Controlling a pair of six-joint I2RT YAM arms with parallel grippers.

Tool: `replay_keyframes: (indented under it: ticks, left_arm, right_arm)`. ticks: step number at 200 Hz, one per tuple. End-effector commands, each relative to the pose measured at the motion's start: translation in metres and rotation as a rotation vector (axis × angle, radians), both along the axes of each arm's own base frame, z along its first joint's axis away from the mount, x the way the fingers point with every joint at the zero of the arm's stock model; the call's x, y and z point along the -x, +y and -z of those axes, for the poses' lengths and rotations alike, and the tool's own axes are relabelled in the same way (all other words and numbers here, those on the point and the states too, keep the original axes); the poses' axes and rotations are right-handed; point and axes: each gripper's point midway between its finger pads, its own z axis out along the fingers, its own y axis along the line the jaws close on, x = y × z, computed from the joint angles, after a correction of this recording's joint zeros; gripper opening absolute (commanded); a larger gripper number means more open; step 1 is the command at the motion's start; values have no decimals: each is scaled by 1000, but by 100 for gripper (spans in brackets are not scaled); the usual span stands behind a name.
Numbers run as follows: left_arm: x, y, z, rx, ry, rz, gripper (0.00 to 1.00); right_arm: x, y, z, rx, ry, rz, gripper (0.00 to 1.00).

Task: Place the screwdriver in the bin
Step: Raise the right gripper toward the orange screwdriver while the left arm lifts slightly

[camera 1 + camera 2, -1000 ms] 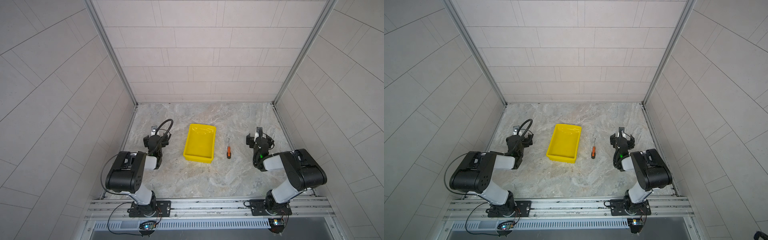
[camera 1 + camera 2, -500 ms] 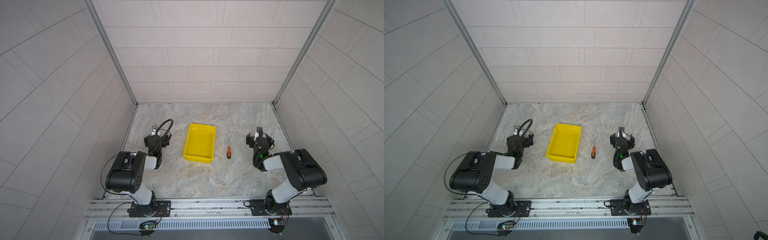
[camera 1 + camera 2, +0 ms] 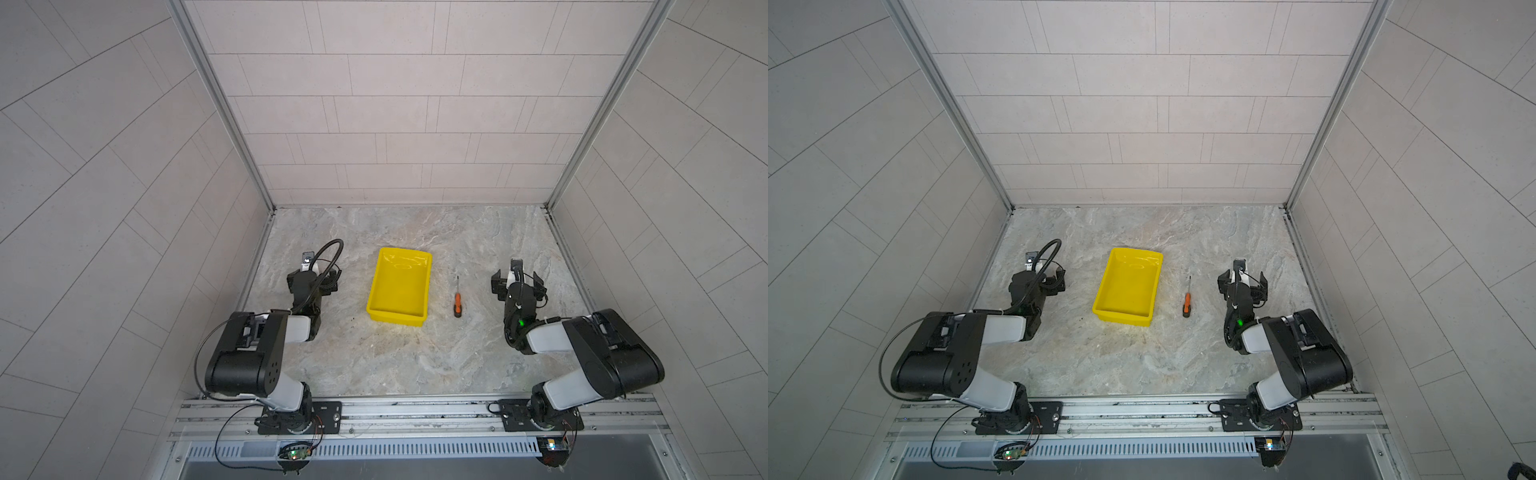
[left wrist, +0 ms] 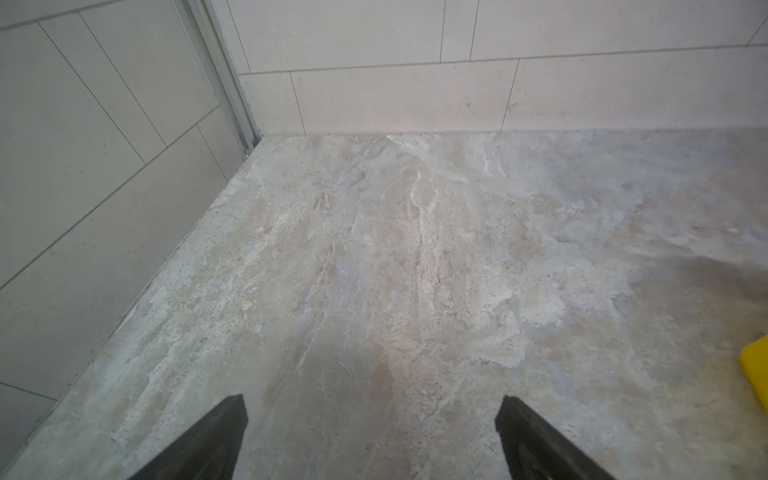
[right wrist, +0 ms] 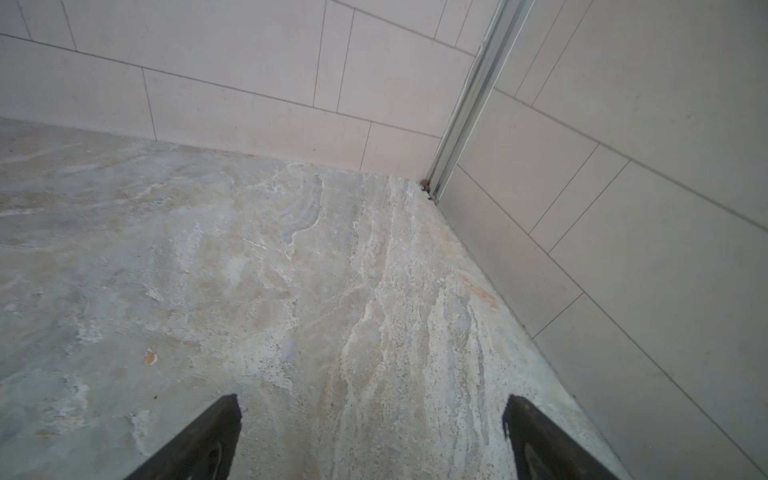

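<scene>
The left fingers [image 4: 208,440] and right fingers [image 5: 199,440] are spread wide and empty. The right fingers should straddle the screwdriver [image 3: 457,301] handle crosswise; it lies mid-tabletop [image 3: 415,365], near the bin [image 3: 395,323].

One screwdriver [image 3: 457,300], one bin [image 3: 397,291] on a marbled bench [image 3: 415,361].
The single orange-handled screwdriver lies just beside the lone yellow bin; two claws flank the bin, one on each side: the left claw [image 3: 312,281] and the right claw [image 3: 517,281].
</scene>
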Motion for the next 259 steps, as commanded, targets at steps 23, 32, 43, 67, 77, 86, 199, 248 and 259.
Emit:
replay_keyframes:
  ticks: [23, 32, 43, 67, 77, 86, 199, 248, 259]
  left_arm:
    - [15, -12, -40, -74, 43, -41, 100]
    - [18, -16, -49, -78, 9, -46, 100]
    - [26, -25, -58, -85, 24, -60, 100]
    - [51, -54, -74, 68, 169, 31, 100]
    - [65, -52, -76, 171, 214, -16, 100]
    - [81, -54, -67, 229, 283, -25, 100]
    - [96, -69, -14, 284, 435, 47, 100]
    - [97, -61, -17, 290, 402, 14, 100]
    - [98, -52, -16, 279, 405, -33, 100]
  right_arm:
    - [36, 40, -93, 369, 96, 181, 99]
    - [42, 46, -107, 386, 138, 166, 99]
    - [49, 51, -121, 330, 166, 117, 99]
    - [81, 39, -102, -3, 231, 76, 99]
    - [94, 35, -74, -114, 259, 68, 100]
    - [100, 37, -55, -199, 299, 25, 99]
    - [123, 70, 14, -438, 268, -243, 90]
    - [123, 71, 12, -441, 254, -257, 87]
    - [123, 74, 12, -440, 256, -268, 87]
